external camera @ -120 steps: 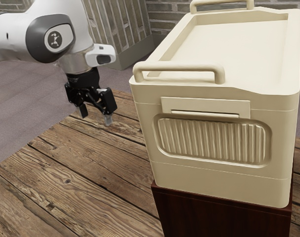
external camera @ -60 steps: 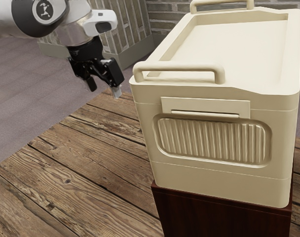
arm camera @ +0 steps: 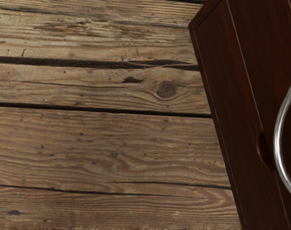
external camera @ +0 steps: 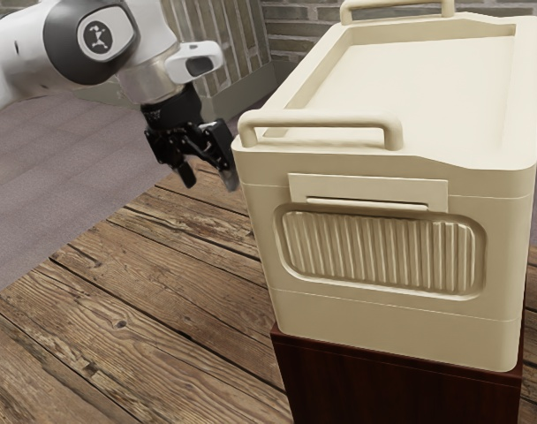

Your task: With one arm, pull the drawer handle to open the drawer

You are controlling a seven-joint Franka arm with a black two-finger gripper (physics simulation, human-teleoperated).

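Two black jaws of the gripper [external camera: 208, 178] stand spread, with a clear gap between their tips, near the cream box [external camera: 366, 320] and above the plank surface [external camera: 118, 305]. The drawer handle [arm camera: 278, 143] lies apart from them, on the face of the dark cabinet [arm camera: 231, 96] seen from the hand; it is off to one side of the jaws rather than between them. It is a smooth, silvery bar bowed into an arc, with bright streaks along its curve. Just beside it, a small crescent-shaped recess [arm camera: 264, 151] is set in the reddish-brown wood, whose faces are polished, straight-edged and crossed by thin seams.

The planks are rough and weathered, with wavy grain, dark gaps, cracks and a round knot [arm camera: 166, 88]. In the exterior view, the box rests on the cabinet. Its cream body has rounded corners, a shallow tray-like top, two tubular rails and a ribbed, rounded panel [external camera: 379, 251]. Behind are brick courses [external camera: 295, 44] and a mauve-grey floor [external camera: 39, 212].
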